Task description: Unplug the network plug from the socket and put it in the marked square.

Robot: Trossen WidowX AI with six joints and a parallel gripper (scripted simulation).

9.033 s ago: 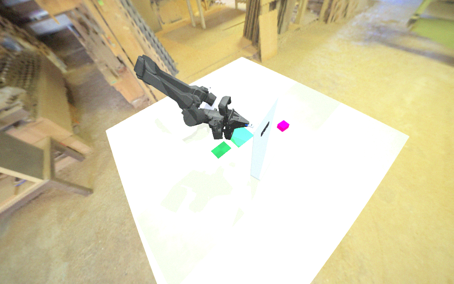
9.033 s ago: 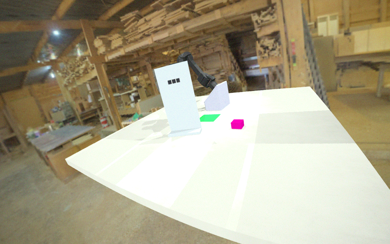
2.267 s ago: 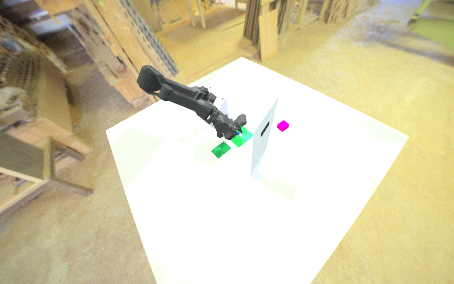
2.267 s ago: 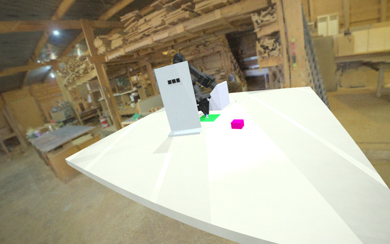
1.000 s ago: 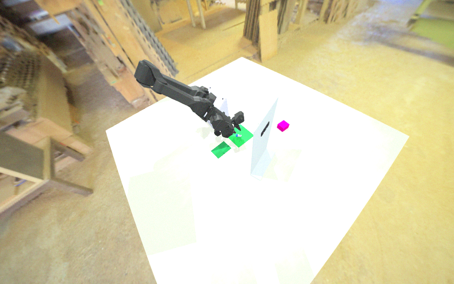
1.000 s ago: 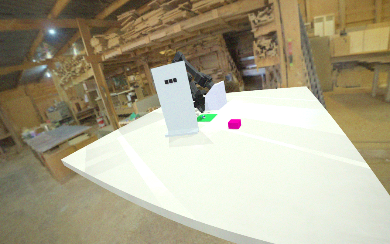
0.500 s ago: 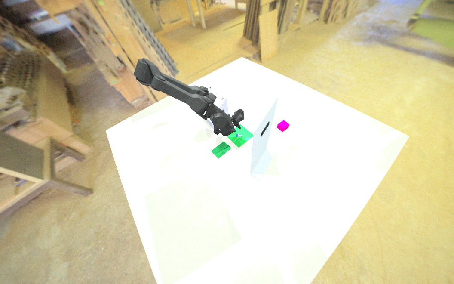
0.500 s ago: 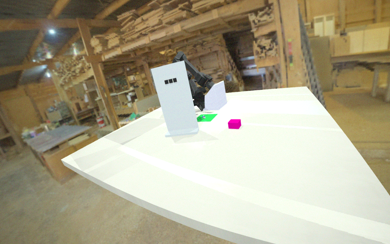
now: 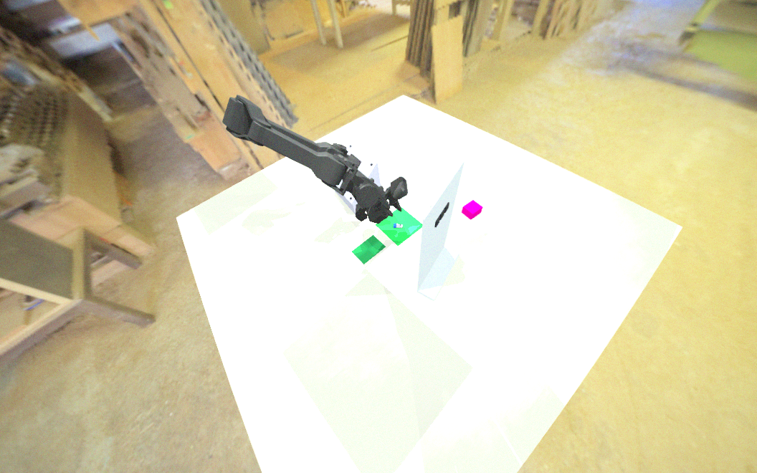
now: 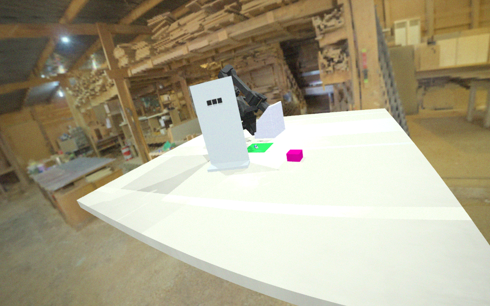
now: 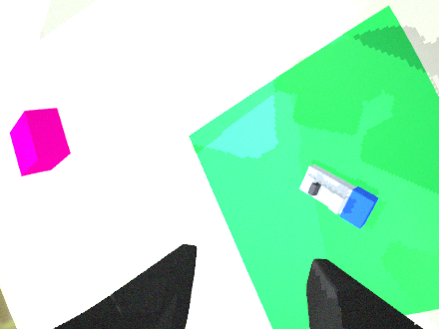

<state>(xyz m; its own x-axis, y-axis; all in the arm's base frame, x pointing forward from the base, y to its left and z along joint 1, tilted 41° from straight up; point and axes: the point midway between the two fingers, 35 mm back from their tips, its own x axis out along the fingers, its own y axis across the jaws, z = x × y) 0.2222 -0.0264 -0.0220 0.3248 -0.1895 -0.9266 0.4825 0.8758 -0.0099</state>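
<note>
From my wrist view the gripper point(image 11: 253, 318) has its fingers parted and holding nothing, lifted off the table point(image 9: 502, 334) so I touch nothing. Just beyond them the plug point(image 11: 338, 195) lies flat inside the green marked square point(image 11: 313, 238), let go. Further off stand the magenta block point(image 11: 40, 141) and the upright panel point(image 10: 220, 122), its sockets point(image 10: 214, 102) vacant
</note>
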